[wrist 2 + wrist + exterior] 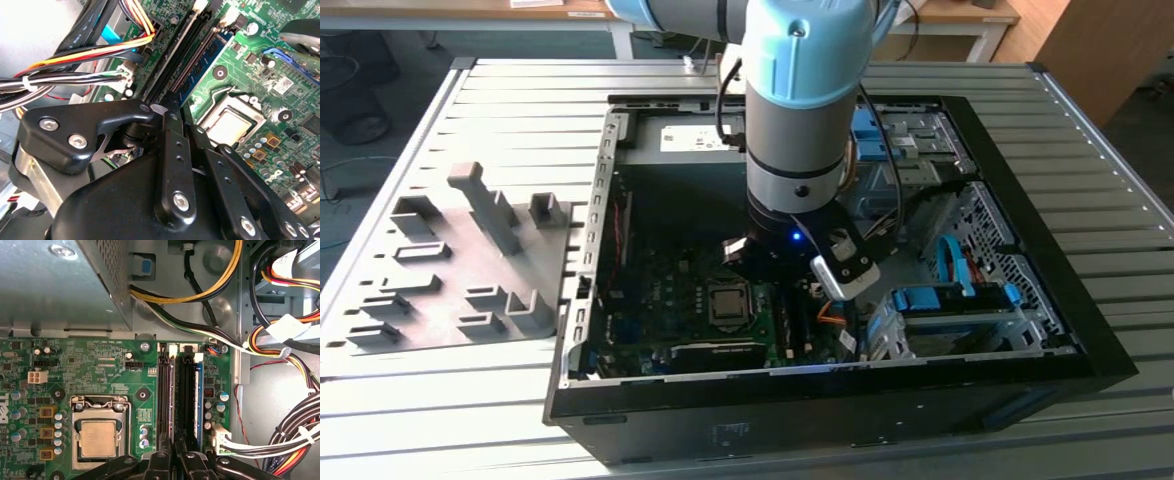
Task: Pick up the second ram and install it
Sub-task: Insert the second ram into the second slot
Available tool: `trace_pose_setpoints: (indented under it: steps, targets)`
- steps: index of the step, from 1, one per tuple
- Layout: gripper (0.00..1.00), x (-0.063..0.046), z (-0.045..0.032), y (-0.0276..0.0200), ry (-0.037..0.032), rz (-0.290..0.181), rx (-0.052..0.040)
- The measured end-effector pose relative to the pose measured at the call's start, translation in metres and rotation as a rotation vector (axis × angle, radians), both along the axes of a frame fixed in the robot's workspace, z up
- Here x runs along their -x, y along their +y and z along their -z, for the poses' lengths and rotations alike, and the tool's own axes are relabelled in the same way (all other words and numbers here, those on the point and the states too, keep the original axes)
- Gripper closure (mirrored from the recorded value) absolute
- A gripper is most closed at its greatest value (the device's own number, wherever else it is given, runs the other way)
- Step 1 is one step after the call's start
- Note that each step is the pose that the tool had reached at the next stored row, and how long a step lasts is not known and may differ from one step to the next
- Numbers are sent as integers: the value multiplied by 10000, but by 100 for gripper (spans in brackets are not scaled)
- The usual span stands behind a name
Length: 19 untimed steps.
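Tool point(172, 460) sits low over the memory slots point(172, 400); grip nearly shut, most likely holding something; keep the stick square, press evenly.

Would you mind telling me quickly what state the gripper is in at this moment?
Gripper: low over the memory slots on the motherboard; it is nearly shut, most likely holding something.

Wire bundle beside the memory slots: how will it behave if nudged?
The wire bundle is probably floppy and light: its thin strands sag in curves. The white tie suggests it shifts as one mass. Anchored at the white connector, it would likely spring back.
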<state>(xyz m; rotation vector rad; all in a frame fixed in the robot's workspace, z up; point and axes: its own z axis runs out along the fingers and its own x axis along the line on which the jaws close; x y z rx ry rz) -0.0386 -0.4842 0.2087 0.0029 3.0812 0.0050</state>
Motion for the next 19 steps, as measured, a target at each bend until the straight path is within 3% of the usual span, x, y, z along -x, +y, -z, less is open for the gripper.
trace_pose_setpoints:
  steps: [19]
  targets:
    - [86,1,58,0,2,0,8]
